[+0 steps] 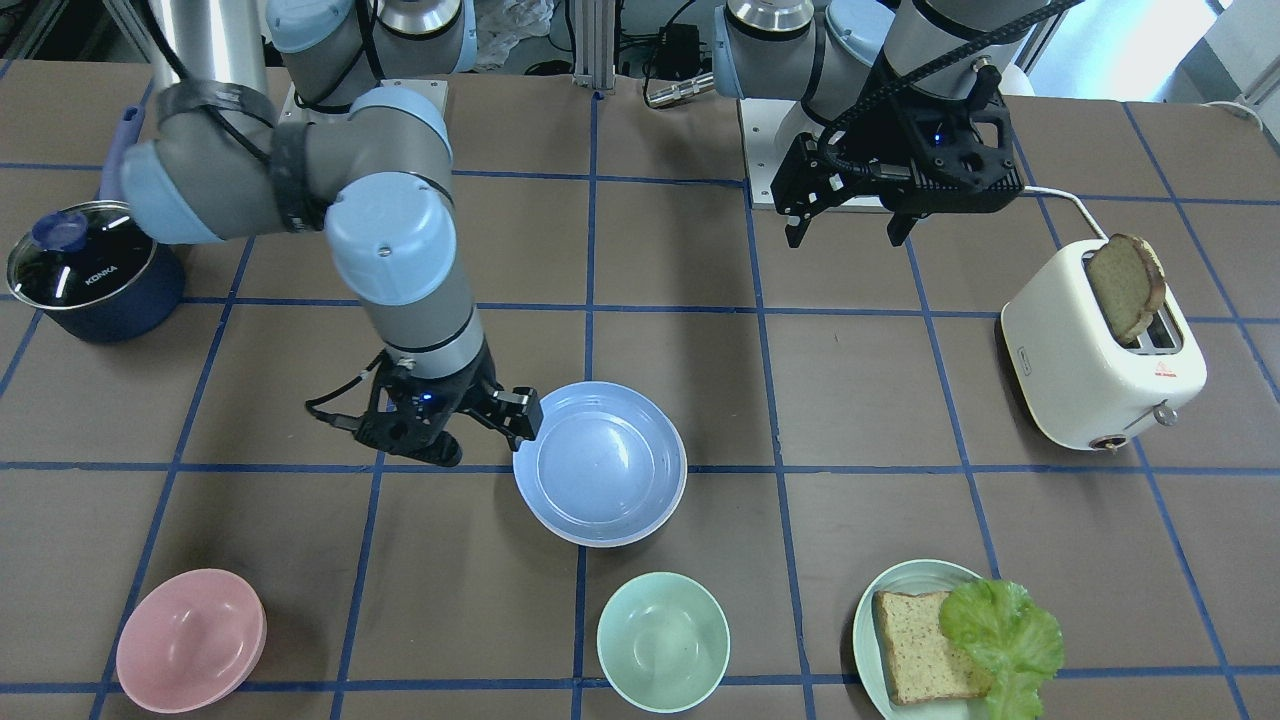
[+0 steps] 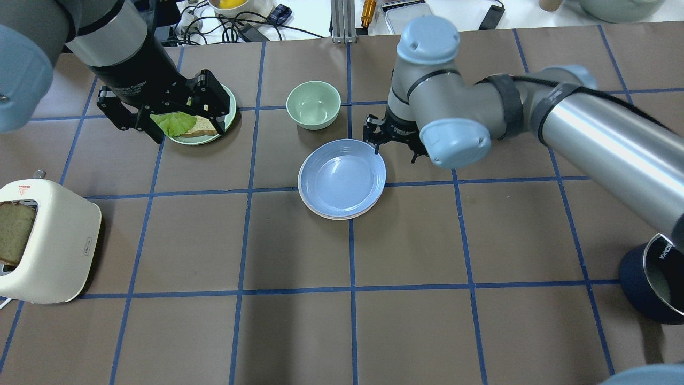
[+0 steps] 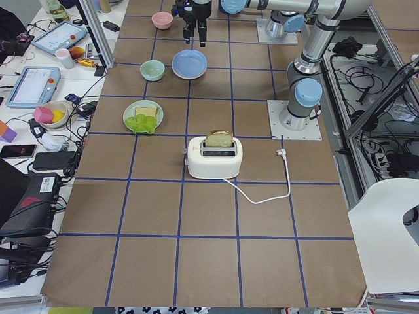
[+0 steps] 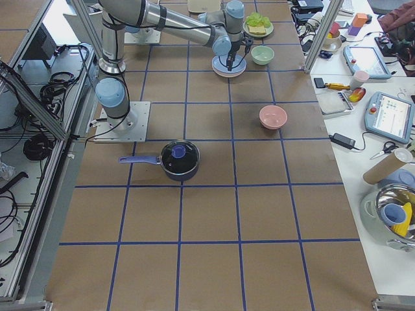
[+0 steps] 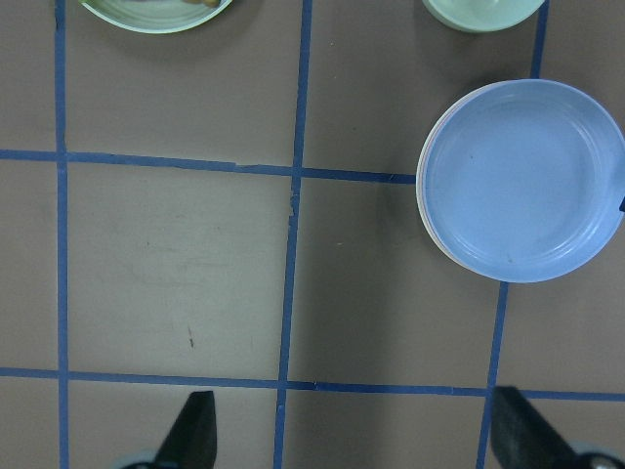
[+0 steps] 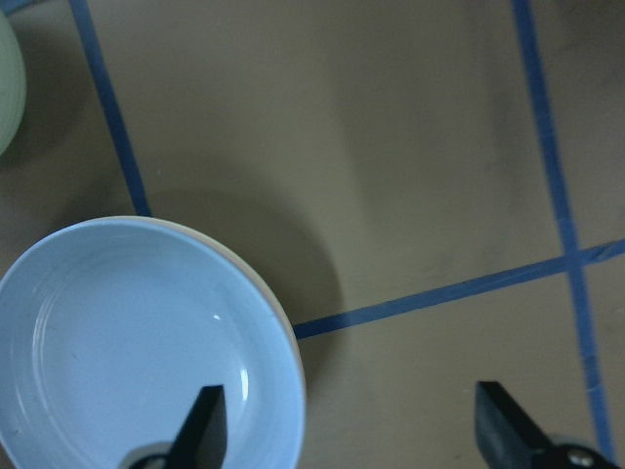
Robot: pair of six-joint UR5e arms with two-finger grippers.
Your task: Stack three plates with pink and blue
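The light blue plate [image 1: 600,465] [image 2: 342,179] lies on top of a stack at the table's middle. A pale pinkish rim [image 2: 331,215] shows under its edge. I cannot make out the cream-white plate apart from it. My right gripper [image 1: 500,415] [image 2: 393,141] is open and raised over the stack's edge. In the right wrist view [image 6: 352,420] one finger [image 6: 205,420] is over the blue plate [image 6: 127,342] and the other over bare table. My left gripper [image 1: 847,235] [image 2: 184,125] is open, empty and raised, away from the stack. The left wrist view [image 5: 356,430] shows the blue plate [image 5: 522,176] off to one side.
A mint bowl [image 1: 663,640] [image 2: 313,104] stands close to the stack. A pink bowl [image 1: 190,640] and a green plate with bread and lettuce [image 1: 950,640] [image 2: 197,123] stand along the same edge. There is also a white toaster with bread [image 1: 1100,350] and a dark lidded pot [image 1: 90,270].
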